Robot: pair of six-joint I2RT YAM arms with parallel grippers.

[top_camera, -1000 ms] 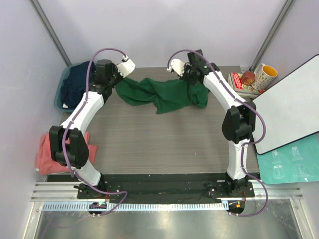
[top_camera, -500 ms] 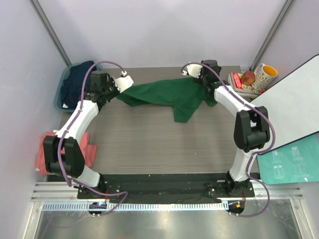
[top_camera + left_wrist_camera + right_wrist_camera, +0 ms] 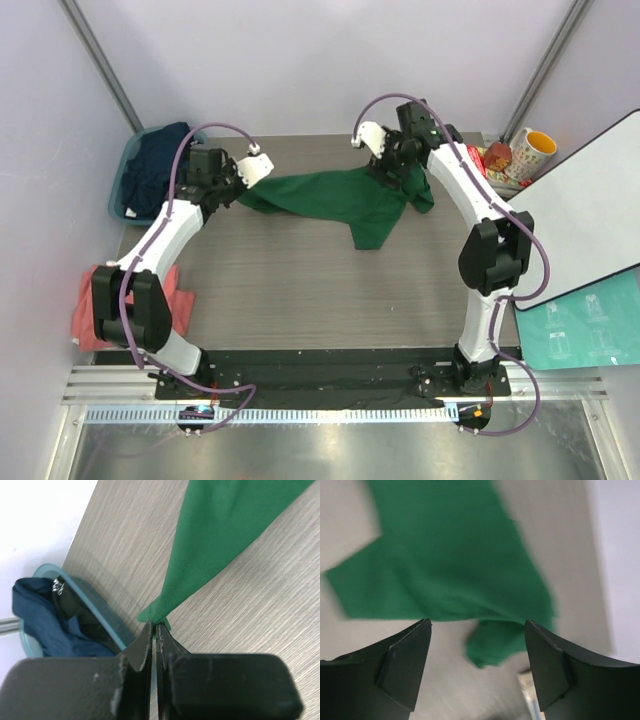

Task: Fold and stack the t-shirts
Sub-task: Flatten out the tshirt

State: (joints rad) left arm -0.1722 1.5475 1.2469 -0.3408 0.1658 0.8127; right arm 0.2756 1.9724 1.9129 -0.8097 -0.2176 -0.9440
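The left fingers pinch a corner of the dark green t-shirt, which stretches across the far middle of the worktop. The right fingers hang spread above its right end, holding nothing. A navy t-shirt sits in the teal tub at the far-left corner. A salmon-pink t-shirt lies at the left edge.

left arm, right arm: white links, black joints | cables: purple | end effector fingers: black
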